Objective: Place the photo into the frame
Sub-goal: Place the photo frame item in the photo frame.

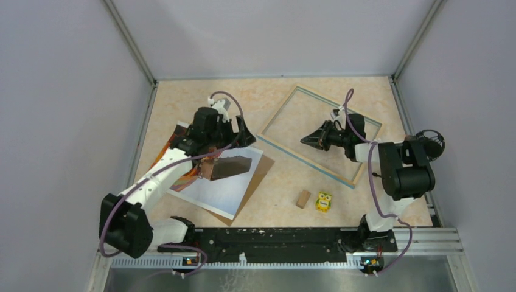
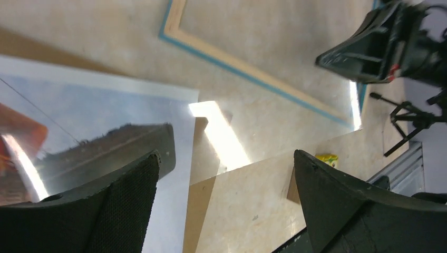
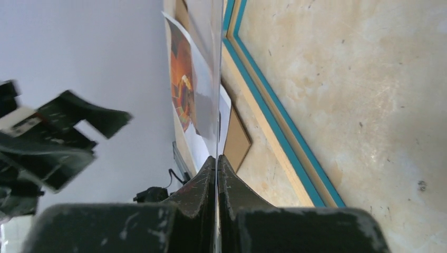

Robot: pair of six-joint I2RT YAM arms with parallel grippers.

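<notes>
Right tool pinches a raised clear pane, presumably baring the frame for the photo; left tool gapes empty.

Black-and-white arms, purple cables

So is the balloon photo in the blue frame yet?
Out. The orange-red balloon paper photo lies on a brown board, left of the blue-edged wooden frame, whose opening shows tabletop.

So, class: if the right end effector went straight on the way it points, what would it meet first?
Probably the photo on its brown board, past the clear pane the right end effector grips. The left end effector lies close to that line, seemingly higher; depth is unclear.
</notes>
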